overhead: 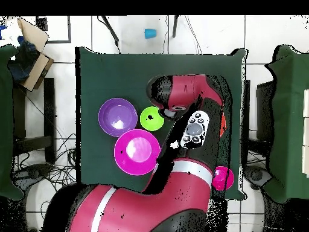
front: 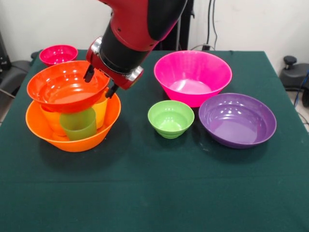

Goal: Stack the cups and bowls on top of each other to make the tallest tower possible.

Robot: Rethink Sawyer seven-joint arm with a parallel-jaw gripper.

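Observation:
The large orange bowl (front: 72,137) stands at the table's left in the front view. In it stand a green cup (front: 78,124), an orange cup (front: 50,118) and a yellow cup (front: 101,110). The wide red-orange bowl (front: 63,87) rests on these cups. My gripper (front: 100,82) is open, with one finger (front: 89,73) inside that bowl's right rim and the other outside it. In the overhead view my arm hides this pile. The other bowls stand apart on the table: pink (front: 193,77), purple (front: 237,120), light green (front: 170,118) and crimson (front: 58,54).
In the overhead view the purple bowl (overhead: 117,116), light green bowl (overhead: 151,118), pink bowl (overhead: 137,151) and crimson bowl (overhead: 222,177) show around my arm. A small blue cup (overhead: 149,33) lies on the floor beyond the green table (front: 159,193).

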